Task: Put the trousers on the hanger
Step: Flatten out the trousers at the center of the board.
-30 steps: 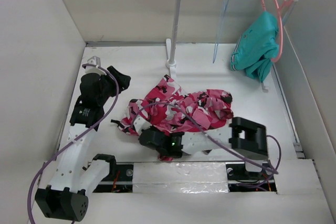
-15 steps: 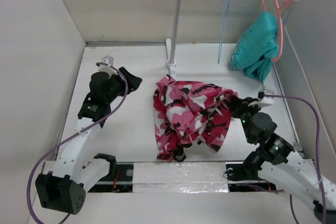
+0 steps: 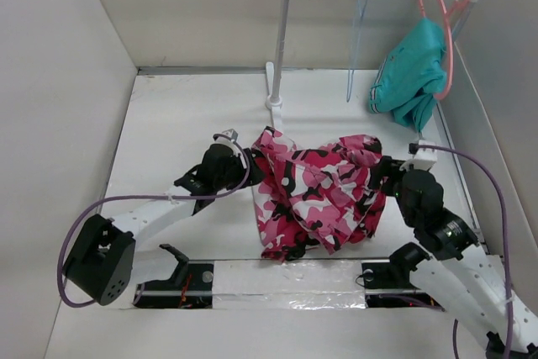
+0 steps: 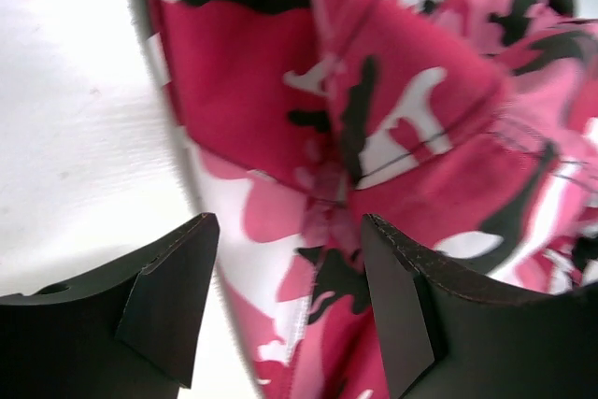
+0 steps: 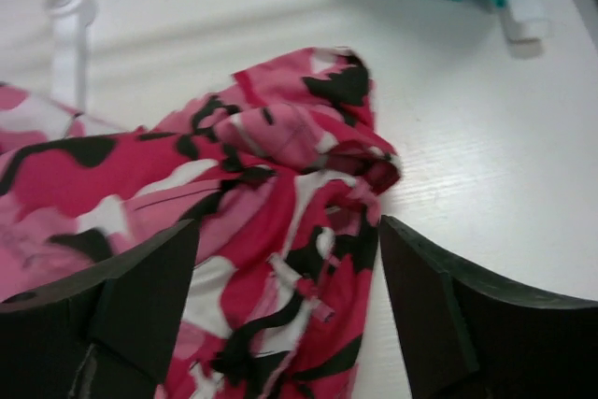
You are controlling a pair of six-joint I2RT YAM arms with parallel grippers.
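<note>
Trousers [image 3: 315,191], soft, light and floppy, lie crumpled on the worktop [image 3: 168,124] between the left fingers [image 4: 168,296] and right fingers [image 5: 140,296], both spread, gripping nothing; pinching the thicker waistband edge should hold best, hanger [image 3: 359,39] hanging far right

Plain pale walls [image 3: 202,14] enclose a white surface [image 3: 176,124] under even light. A white clothes rack [image 3: 284,39] stands at the rear, its rail reaching rightward.

Left arm [image 3: 151,216] and right arm [image 3: 471,279]: white link shells, black joint housings. A purple cable [image 3: 498,199] trails behind each wrist. Left gripper [image 4: 288,231] and right gripper [image 5: 288,231]: matte black wedge fingers [image 4: 173,301]. A white block [image 3: 423,154] sits behind the right jaws.
</note>
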